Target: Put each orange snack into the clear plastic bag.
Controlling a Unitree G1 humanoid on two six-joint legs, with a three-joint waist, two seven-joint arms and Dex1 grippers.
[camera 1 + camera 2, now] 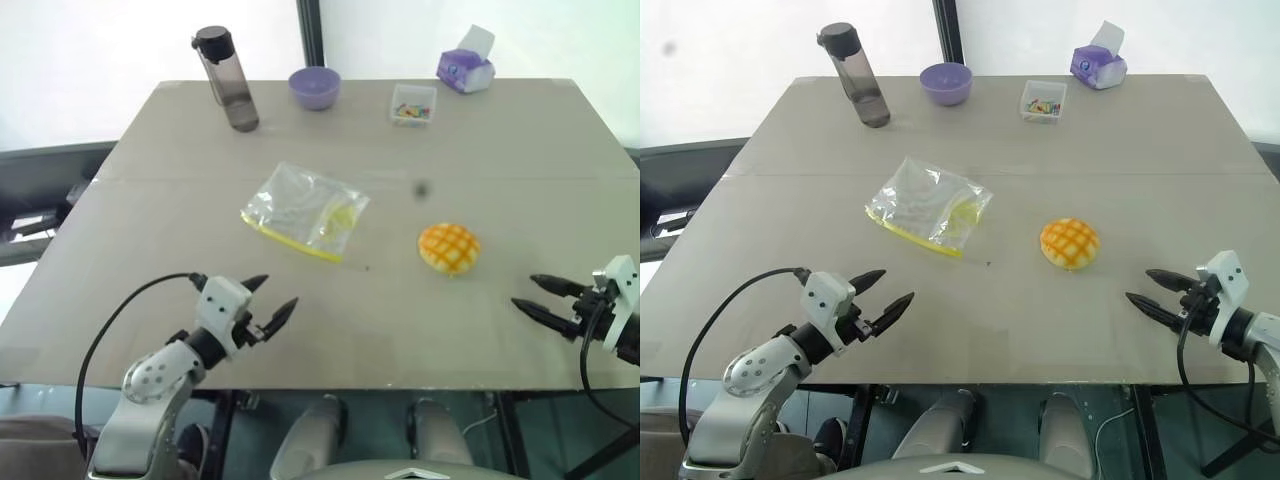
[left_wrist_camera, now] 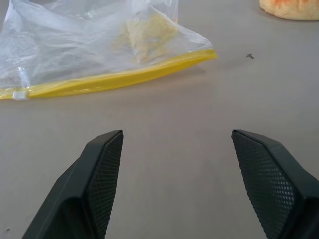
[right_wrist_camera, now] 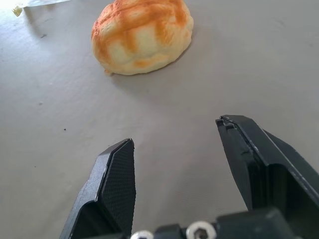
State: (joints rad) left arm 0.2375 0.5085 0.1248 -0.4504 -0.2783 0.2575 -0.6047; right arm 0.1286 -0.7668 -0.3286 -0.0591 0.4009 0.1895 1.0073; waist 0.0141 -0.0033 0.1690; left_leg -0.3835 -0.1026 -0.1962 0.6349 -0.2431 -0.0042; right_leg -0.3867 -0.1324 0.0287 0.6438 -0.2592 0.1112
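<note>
Orange snack (image 1: pixel 449 247) and clear plastic bag (image 1: pixel 304 212) are lying apart, untouched.
Left gripper (image 1: pixel 273 309) and right gripper (image 1: pixel 534 296) are being held open, empty, each aimed at its target.

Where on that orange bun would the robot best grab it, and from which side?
Probably across the bun's rounded sides, low near its flat base, coming in from the robot's right, where the open right gripper already faces it. The domed, criss-crossed top would let fingers slip off; the sides are free, with nothing touching them on the table.
</note>
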